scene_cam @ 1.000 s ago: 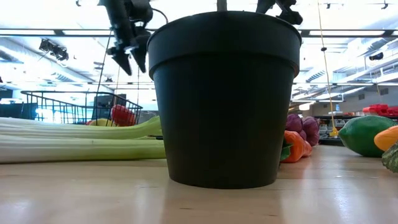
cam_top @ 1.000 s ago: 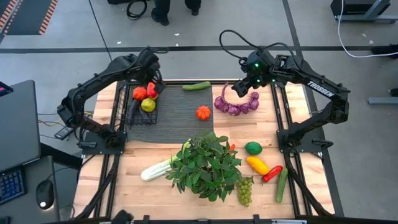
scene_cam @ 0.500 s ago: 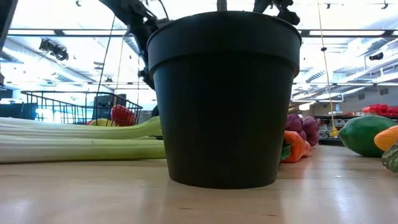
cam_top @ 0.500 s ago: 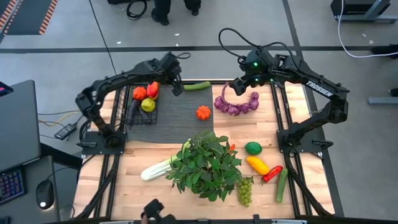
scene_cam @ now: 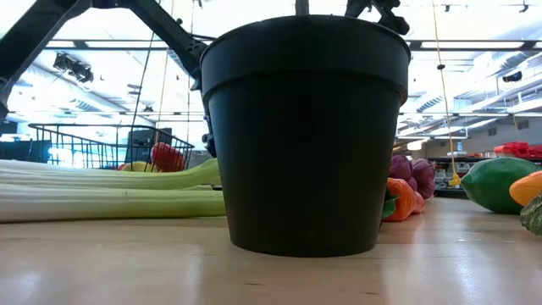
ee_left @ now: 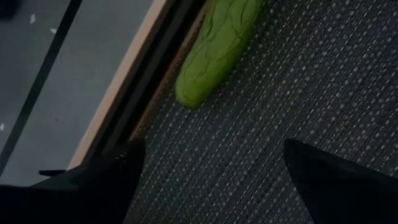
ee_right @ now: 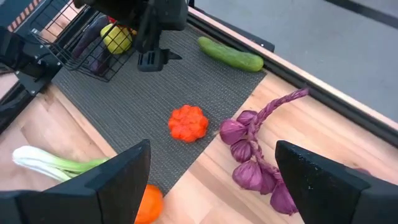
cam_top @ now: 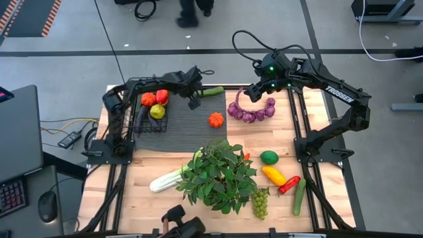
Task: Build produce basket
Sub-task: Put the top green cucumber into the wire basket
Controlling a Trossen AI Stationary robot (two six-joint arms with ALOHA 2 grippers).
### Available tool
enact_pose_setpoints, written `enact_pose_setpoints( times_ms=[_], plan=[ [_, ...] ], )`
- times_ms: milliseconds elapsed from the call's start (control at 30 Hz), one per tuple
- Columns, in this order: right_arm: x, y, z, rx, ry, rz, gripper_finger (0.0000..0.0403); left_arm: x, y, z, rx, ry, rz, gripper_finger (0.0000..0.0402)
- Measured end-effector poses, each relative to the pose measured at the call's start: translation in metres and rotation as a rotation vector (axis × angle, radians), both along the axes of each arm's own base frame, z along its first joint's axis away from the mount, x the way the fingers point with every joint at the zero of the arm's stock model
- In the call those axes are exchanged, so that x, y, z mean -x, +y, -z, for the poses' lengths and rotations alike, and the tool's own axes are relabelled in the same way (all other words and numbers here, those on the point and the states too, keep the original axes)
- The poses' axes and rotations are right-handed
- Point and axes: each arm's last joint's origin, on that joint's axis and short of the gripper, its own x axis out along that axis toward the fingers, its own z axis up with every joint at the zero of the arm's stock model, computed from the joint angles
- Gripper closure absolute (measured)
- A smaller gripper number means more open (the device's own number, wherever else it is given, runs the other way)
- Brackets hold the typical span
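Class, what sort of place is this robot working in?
Probably a robotics lab or workshop: a wooden table framed by arm mounts, a grey floor marked with tape, and open ceiling lights over shelving.

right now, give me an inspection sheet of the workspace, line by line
surface: wooden table with a dark ribbed mat at its far side.
job's things: basket on the mat's left end already holds some produce; cucumber lies on the mat's far edge; purple bulb string, lime, celery and grapes lie loose.
clutter: leafy potted plant mid-table.
grippers: left gripper open, beside the cucumber; right gripper open, over the bulb string.
cables: black cable looping off the right arm.
surroundings: a person's legs beyond the table.
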Motion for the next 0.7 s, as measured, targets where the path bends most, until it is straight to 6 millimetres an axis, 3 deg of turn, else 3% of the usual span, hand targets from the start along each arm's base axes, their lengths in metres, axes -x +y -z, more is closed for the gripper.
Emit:
enact_pose_setpoints(
  times_ms=[700],
  plan=[
    [-0.001, 0.002, 0.000, -0.092, -0.040, 0.056, 0.0056, -0.003, 0.026, 0.027, 0.020, -0.086, 0.067, 0.0012]
  ],
)
